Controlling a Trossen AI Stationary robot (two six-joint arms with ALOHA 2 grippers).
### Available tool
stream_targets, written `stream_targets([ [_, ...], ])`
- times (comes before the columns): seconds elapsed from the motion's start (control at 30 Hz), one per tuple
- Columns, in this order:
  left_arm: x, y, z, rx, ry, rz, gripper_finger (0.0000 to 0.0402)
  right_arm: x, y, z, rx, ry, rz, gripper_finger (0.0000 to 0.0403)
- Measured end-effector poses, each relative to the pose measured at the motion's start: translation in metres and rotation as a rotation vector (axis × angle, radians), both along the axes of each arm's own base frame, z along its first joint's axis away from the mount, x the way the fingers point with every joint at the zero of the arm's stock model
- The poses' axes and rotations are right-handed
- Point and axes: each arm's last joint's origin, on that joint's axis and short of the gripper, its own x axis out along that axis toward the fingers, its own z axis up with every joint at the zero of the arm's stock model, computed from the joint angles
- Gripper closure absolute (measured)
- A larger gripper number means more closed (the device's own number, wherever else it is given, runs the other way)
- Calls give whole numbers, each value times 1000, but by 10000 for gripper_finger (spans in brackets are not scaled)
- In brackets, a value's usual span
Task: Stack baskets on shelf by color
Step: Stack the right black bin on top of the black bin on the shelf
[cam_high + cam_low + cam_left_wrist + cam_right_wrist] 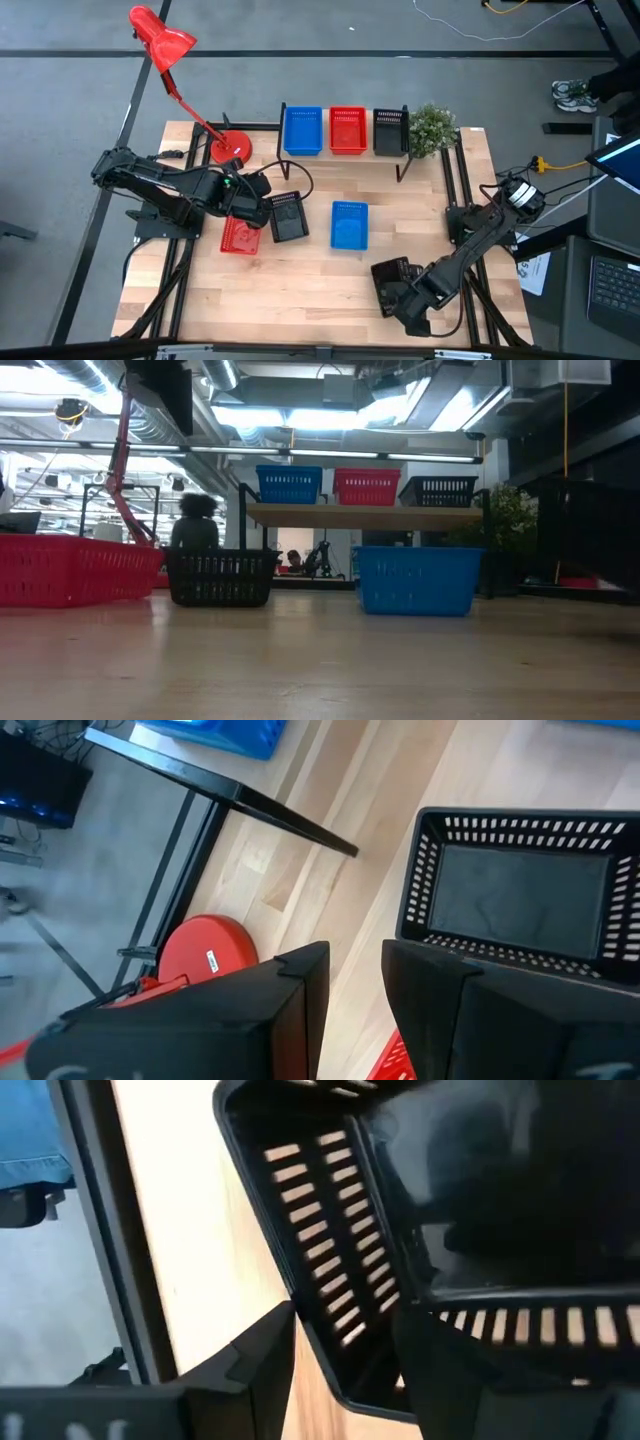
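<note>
The shelf stands at the far side of the tabletop and carries three baskets in a row: a blue basket, a red basket and a black basket. A small green plant stands just beside the black one, and a red desk lamp has its round base near the shelf's other end.

On the tabletop in front of the shelf lie four more baskets. A second blue basket sits alone near the middle. A second black basket sits beside a second red basket.

The left gripper is over the far rim of that red basket on the tabletop. Its fingers stand slightly apart, and mostly bare wood shows between them; they are well above the rim and press nothing.

The right gripper is at the near right part of the tabletop, open around the wall of a third black basket, not yet grasping it: one wall of it sits between the two fingers.
</note>
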Motion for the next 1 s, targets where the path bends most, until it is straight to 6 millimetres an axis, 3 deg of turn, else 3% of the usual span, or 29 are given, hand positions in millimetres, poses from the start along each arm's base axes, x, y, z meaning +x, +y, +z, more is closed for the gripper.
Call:
stream_targets([
  [0.4,1,0,0,-2,-8,0,314,8,7,15,28,-50,-32,236],
  [0.87,1,0,0,-2,-10,0,314,12,10,-20,-73,2,-42,237],
  [1.0,1,0,0,-3,-15,0,314,15,7,-21,-106,-26,-60,272],
])
